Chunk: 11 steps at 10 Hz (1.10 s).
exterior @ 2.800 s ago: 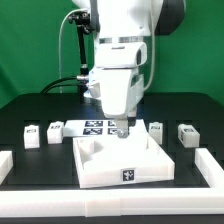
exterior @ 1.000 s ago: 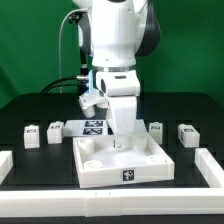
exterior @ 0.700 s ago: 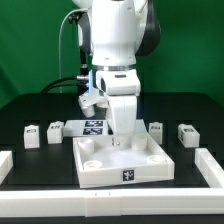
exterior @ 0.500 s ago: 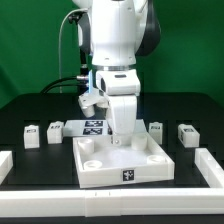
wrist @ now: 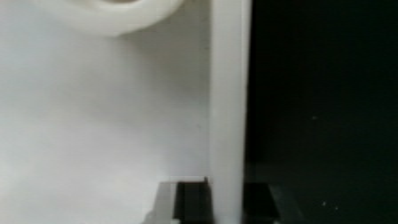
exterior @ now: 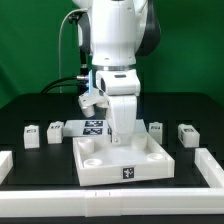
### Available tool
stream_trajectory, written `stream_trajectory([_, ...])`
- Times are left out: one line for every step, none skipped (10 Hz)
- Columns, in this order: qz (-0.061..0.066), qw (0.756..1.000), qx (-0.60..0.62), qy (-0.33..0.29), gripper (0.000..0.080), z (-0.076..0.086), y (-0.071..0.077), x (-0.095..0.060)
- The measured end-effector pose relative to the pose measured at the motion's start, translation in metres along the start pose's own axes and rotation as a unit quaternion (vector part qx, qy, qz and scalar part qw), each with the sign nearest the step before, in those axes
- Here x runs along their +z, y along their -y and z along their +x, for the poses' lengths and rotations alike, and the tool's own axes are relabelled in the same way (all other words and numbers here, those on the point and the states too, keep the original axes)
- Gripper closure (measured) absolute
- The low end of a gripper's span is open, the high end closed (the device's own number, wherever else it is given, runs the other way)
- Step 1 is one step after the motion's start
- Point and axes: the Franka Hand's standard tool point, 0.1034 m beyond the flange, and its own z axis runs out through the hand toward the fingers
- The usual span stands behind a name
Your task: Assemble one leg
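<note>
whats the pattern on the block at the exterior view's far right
That leg is white with a black-and-white tag; best in the exterior view.

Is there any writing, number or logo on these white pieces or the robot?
None: no words, numbers or logos are legible.
Only black-and-white square marker tags, on the small stubby white leg blocks, the flat white marker board and the big white square panel.

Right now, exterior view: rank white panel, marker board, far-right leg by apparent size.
1. white panel: clearly largest.
2. marker board: only partly visible behind the arm.
3. far-right leg: smallest; it looks about as far back as the board, so nearness shouldn't change the order.
</note>
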Motion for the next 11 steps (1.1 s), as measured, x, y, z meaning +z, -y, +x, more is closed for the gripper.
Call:
stream_trajectory([0.000,1.000,0.000,0.000,0.0742,0.000,0.000,0.000])
stream_trajectory([0.000,1.000,0.000,0.000,0.0742,0.000,0.000,0.000])
stream_trajectory([0.000,1.000,0.000,0.000,0.0742,0.000,0.000,0.000])
stream_trajectory([-0.001,1.000,0.015,0.000,0.0741,0.001,-0.001,0.000])
stream_trajectory([-0.005,0.998,0.055,0.000,0.0741,0.006,-0.005,-0.002])
stream_trajectory([-0.008,0.998,0.062,0.001,0.0741,0.012,-0.012,-0.003])
stream_trajectory([-0.009,0.998,0.062,0.001,0.0741,0.015,-0.020,0.000])
stream_trajectory([-0.016,0.998,0.061,0.000,0.0741,0.014,-0.032,0.000])
stream_trajectory([-0.022,0.998,0.064,-0.001,0.0741,0.015,-0.041,0.000])
stream_trajectory([-0.025,0.997,0.078,-0.003,0.0741,0.024,-0.047,0.000])
stream_trajectory([-0.031,0.996,0.084,-0.007,0.0741,0.035,-0.055,0.000])
